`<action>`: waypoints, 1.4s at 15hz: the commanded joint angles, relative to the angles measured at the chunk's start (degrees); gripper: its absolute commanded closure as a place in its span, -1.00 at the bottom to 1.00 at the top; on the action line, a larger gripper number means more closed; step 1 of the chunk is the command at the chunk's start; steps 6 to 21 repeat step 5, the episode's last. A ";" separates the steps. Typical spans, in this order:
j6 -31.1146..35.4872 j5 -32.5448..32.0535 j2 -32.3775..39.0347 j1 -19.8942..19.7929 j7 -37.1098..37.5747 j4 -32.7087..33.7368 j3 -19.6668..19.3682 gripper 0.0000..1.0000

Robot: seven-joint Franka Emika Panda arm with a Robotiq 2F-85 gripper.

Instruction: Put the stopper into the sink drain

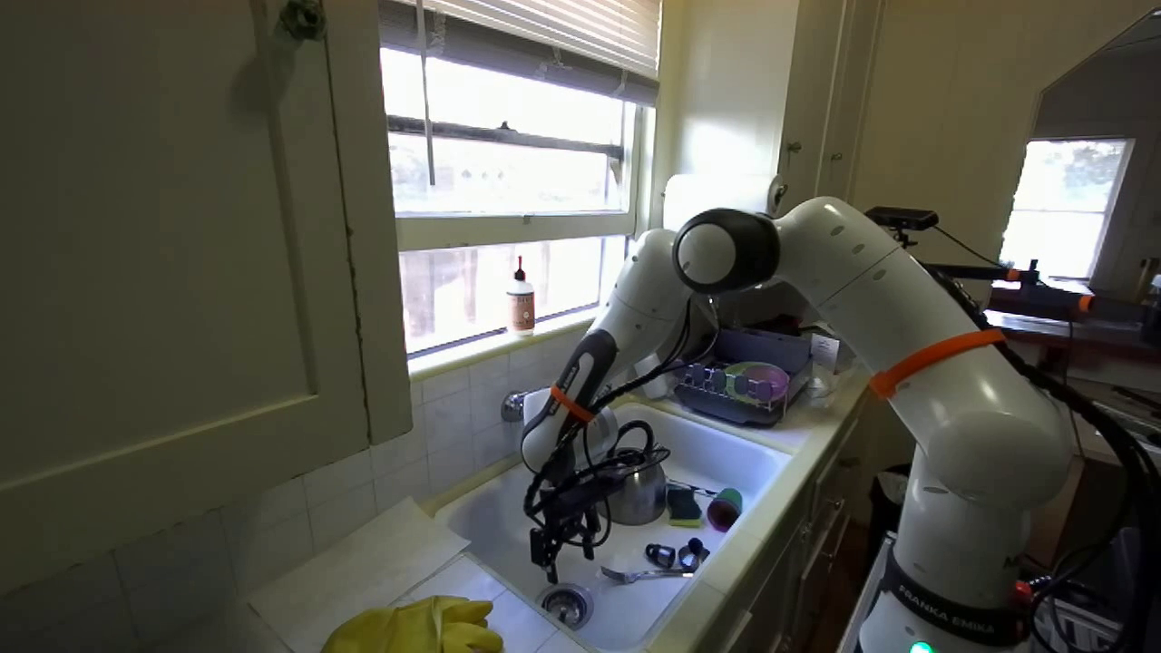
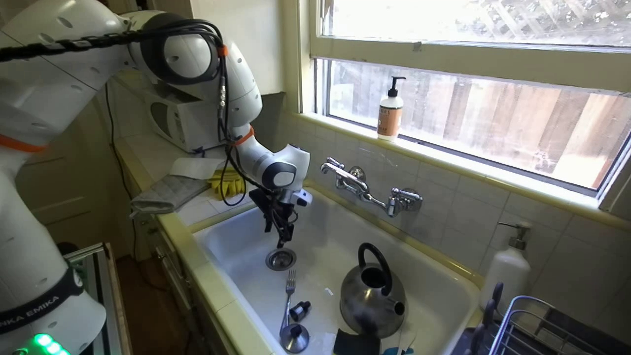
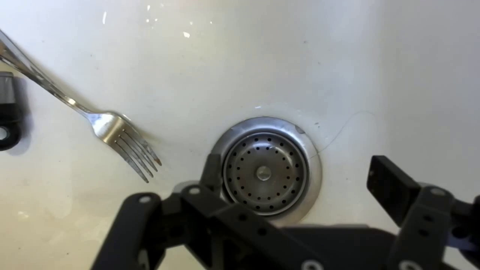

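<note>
The metal stopper, a round strainer with small holes and a centre knob, shows in the wrist view (image 3: 264, 187) and both exterior views (image 1: 567, 606) (image 2: 281, 259). It sits inside the steel ring of the drain (image 3: 314, 176), in the white sink (image 3: 243, 67); I cannot tell how deep it is seated. My gripper (image 3: 296, 168) is open and empty, with its fingers wide apart above the drain. In the wrist view the stopper lies nearer the left finger, which covers part of the drain ring. The gripper also shows above the drain in both exterior views (image 1: 571, 560) (image 2: 274, 237).
A fork (image 3: 107, 127) lies beside the drain. A small dark bottle (image 2: 299, 310), a metal funnel (image 2: 295, 338), a kettle (image 2: 372, 301), a sponge (image 1: 684, 508) and a cup (image 1: 725, 510) are in the sink. The faucet (image 2: 355, 185) juts from the tiled wall. Yellow gloves (image 1: 417, 626) lie beside the sink.
</note>
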 commanded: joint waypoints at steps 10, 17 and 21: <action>8.36 0.45 -7.40 -0.18 -2.32 -10.76 0.76 -1.00; 8.36 0.45 -7.40 -0.18 -2.32 -10.76 0.76 -1.00; 8.36 0.45 -7.40 -0.18 -2.32 -10.76 0.76 -1.00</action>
